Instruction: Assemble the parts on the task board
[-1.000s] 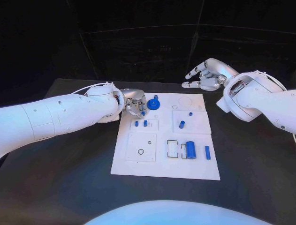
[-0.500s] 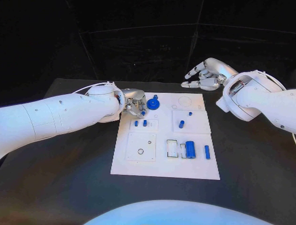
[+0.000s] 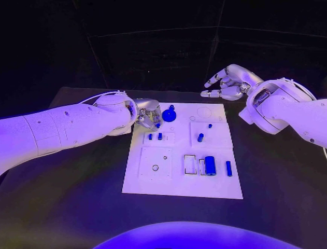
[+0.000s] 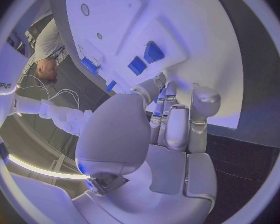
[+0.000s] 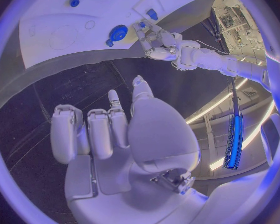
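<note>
The white task board (image 3: 180, 184) lies in the middle of the black table. My left hand (image 3: 148, 116) hovers over its far left corner, fingers curled together, pinching a small blue part (image 3: 157, 125) at the fingertips. In the left wrist view the same hand (image 4: 171, 119) points its fingertips at the board (image 4: 196, 45). A round blue part (image 3: 169, 115) stands just right of that hand. My right hand (image 3: 227, 83) hangs beyond the board's far right corner, fingers partly curled, holding nothing. The right wrist view shows its palm (image 5: 109, 129) clear of the board (image 5: 65, 25).
Two short blue pegs (image 3: 155, 136) stand in a left recess, another peg (image 3: 200, 137) stands right of them. A thick blue cylinder (image 3: 210, 165) and a slim peg (image 3: 228, 168) lie near the board's right edge. Black table surrounds the board.
</note>
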`<state>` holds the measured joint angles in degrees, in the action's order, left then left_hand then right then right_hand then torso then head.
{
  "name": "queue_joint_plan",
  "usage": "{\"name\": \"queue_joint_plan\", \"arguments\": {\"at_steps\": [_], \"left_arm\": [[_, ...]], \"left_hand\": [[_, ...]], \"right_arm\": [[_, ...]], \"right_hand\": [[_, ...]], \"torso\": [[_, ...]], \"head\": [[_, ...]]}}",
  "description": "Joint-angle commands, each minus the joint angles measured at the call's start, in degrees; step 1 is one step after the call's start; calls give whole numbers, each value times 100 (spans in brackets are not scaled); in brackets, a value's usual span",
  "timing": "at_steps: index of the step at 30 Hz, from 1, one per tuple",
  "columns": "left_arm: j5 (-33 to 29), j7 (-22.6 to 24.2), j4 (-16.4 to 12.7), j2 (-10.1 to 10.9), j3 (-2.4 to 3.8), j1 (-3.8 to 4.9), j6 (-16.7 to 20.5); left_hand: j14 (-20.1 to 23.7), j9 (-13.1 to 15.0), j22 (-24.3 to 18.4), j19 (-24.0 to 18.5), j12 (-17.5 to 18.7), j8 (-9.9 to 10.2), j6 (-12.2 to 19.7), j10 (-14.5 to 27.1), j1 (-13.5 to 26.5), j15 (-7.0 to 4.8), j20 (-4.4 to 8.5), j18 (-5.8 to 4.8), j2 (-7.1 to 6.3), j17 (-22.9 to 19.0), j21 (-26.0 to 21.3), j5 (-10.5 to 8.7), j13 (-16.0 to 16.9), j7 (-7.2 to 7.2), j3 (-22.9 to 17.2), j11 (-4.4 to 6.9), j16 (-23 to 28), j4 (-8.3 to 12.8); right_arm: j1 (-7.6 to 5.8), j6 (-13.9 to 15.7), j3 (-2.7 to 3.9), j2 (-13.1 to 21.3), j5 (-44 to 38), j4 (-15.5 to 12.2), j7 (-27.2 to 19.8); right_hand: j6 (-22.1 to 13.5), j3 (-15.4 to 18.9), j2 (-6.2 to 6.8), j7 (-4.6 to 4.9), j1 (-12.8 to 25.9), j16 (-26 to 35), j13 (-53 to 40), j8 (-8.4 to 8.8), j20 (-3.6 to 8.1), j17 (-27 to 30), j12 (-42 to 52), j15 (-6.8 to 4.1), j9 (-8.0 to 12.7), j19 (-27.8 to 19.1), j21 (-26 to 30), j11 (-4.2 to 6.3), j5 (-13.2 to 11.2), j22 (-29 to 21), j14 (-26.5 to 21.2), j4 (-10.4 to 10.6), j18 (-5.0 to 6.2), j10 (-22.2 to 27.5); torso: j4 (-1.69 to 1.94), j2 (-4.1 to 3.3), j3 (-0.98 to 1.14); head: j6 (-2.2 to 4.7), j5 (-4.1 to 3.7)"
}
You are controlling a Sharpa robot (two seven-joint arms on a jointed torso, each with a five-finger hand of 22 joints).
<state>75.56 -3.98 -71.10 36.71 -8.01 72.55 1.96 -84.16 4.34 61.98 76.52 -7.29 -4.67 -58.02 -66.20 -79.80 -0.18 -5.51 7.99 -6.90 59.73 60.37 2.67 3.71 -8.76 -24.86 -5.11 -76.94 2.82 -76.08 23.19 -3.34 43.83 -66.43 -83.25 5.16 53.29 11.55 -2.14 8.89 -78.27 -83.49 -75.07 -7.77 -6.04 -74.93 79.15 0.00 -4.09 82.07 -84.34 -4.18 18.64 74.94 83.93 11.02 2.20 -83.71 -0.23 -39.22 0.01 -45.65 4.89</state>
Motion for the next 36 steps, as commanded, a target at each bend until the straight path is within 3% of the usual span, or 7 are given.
{"name": "queue_joint_plan", "arguments": {"at_steps": [1, 6, 10, 26, 30, 34, 36], "left_arm": [[18, -43, -4, 13, -10, -10, 13], [-14, -44, -3, 45, -9, -10, 72], [-41, -44, -11, 86, -9, -11, 118], [-638, 304, -115, 633, 9, 35, 718], [-1740, 1080, -244, 842, 8, 41, 1417], [-3542, 1995, -434, 1017, 4, 42, 1785], [-4445, 2309, -514, 1070, 0, 41, 1718]], "left_hand": [[14, -14, -5, -11, 19, 36, 53, 45, 57, 31, -41, -72, -4, -12, -35, 16, 13, 1, -32, 9, 9, -1], [18, -31, -9, -14, 55, 69, 111, 92, 76, 34, -46, -69, -30, -30, -44, 16, 11, -2, -37, 3, 12, 4], [21, -42, -10, -15, 87, 92, 166, 138, 92, 40, -51, -68, -57, -42, -50, 16, 9, -4, -37, -5, 13, 10], [30, -22, -79, -57, 176, 31, 110, 283, 88, 81, -84, -51, -56, -81, -145, 17, 12, -33, -79, -58, 17, 40], [84, 14, -271, -167, 111, -72, -105, 157, 86, 87, -94, 0, 21, -252, -370, 23, 35, -74, -144, -64, 94, 32], [624, 13, -1284, -869, 92, -110, -241, 129, 115, 101, -118, 236, 72, -1579, -1592, 30, 28, -107, -256, -90, 869, 20], [874, 8, -1405, -1014, 69, -114, -275, 97, 132, 103, -123, 252, 95, -2138, -1780, 22, 31, -108, -284, -87, 1233, 12]], "right_arm": [[-11, -58, 3, 12, 2, -1, 30], [-12, -154, 3, 20, 2, 57, 103], [-12, -265, 2, 20, -3, 121, 152], [49, -736, -15, 177, -690, 362, 161], [158, -683, -21, 259, -1240, 299, 86], [295, -652, -24, 325, -1709, 214, 15], [346, -662, -25, 338, -1874, 185, 1]], "right_hand": [[-49, 38, -25, 3, 0, 45, -427, -19, -6, -258, -192, -28, 12, -80, 53, 23, 11, 323, 337, 23, 73, 121], [-141, 132, -46, 11, -99, 307, 706, 10, -6, 124, -1567, -33, 14, -346, 276, 25, -37, -38, 234, 92, 159, 918], [-166, 226, -73, -5, -247, 850, 2538, 1, 22, 875, -3726, -60, 6, -673, 609, 45, -149, -536, 67, 193, 270, 1971], [296, 299, -112, -8, -1357, 1277, 5150, -65, 13, 1373, -6204, -29, 9, -781, 936, -25, -203, -908, 64, 64, 334, 2165], [438, 280, -136, -12, -1578, 1262, 5512, -32, 9, 1349, -6431, -24, 14, -759, 938, -24, -253, -895, 77, 4, 329, 2112], [496, 251, -149, 5, -1757, 1272, 5809, 35, -5, 1363, -6622, -2, 24, -757, 946, -56, -367, -897, 74, -52, 329, 2142], [495, 245, -146, 7, -1800, 1282, 5889, 61, -13, 1376, -6678, 8, 27, -764, 955, -68, -396, -907, 69, -68, 331, 2172]], "torso": [[2, 1, -2], [2, 0, -1], [8, 2, 0], [5, 3, -6], [-4, 3, -1], [-8, 1, -2], [-11, 2, -1]], "head": [[-7, 3], [-3, -1], [5, -16], [78, -29], [135, -107], [181, -211], [196, -270]]}}
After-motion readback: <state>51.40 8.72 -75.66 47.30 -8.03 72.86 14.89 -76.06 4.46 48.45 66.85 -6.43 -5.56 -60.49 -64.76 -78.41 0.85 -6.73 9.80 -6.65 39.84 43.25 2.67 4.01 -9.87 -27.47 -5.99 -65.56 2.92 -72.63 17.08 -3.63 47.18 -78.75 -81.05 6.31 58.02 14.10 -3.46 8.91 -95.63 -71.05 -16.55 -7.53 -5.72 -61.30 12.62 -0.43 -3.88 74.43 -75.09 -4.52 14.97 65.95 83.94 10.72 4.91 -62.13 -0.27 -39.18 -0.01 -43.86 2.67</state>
